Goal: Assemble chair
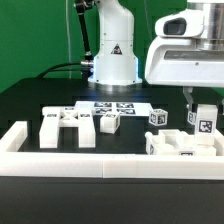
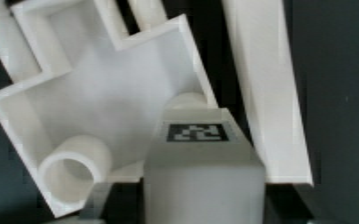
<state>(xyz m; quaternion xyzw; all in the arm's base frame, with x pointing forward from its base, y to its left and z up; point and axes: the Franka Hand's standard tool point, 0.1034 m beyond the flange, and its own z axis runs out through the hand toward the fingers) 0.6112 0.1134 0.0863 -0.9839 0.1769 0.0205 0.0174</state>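
Fingers (image 1: 203,109) clamped on the tagged chair leg (image 2: 202,150), I hold it upright on the seat slab (image 2: 105,95) at the exterior view's lower right of the desk (image 1: 40,95), likely to screw it in.

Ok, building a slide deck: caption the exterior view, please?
Panda gripper holds a tagged white chair part on a slab by the border rail, other parts lying on the black table.

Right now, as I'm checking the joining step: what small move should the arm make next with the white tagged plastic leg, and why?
Probably twist the white tagged plastic leg to screw it in. The gripper is shut on it, and it stands upright in the flat white plastic slab by the white border rail, seemingly not yet screwed tight.
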